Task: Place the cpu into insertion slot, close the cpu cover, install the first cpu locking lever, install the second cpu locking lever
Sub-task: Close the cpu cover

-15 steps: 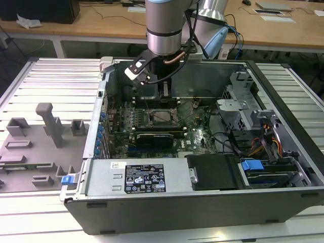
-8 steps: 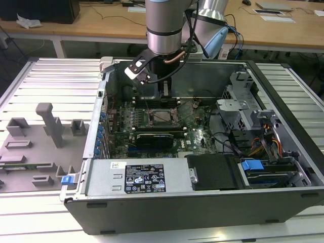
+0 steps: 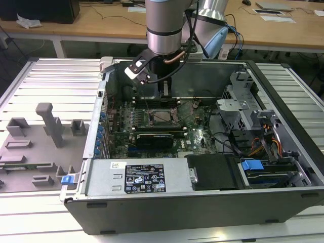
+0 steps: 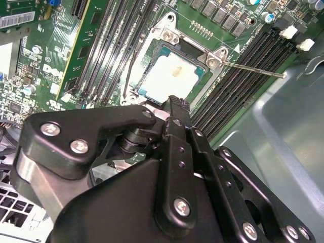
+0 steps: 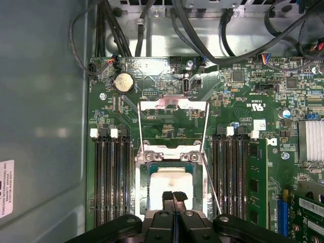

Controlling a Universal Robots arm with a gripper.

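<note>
2 black fingertips of the gripper, pressed flat against each other, nothing pinched between them. Poised over the cpu; impossible to judge whether touching it or just above.

Silvery-grey chip seated flat inside the insertion slot, dark rim showing around it in both wrist views. Just beyond the slot, the cpu cover standing open on its hinge, not yet down over the chip, green board visible through its square cut-out. 2 thin metal locking levers unlatched, slanting free over the memory slots.

2 banks of those long black slots flanking the socket, 1 on each side, white clips at their ends. Round silver coin battery past the open cover, close to the grey case wall.

Wider out, in the exterior view: arm reaching straight down from above into the open computer case, socket toward the far side of the motherboard. Long black graphics card just near of the socket. Labelled power supply box along the near wall. Blue-tabbed drive bay at the exterior view's right. Case resting on a slatted metal table, with a grey fixture plate at the exterior view's left.
</note>
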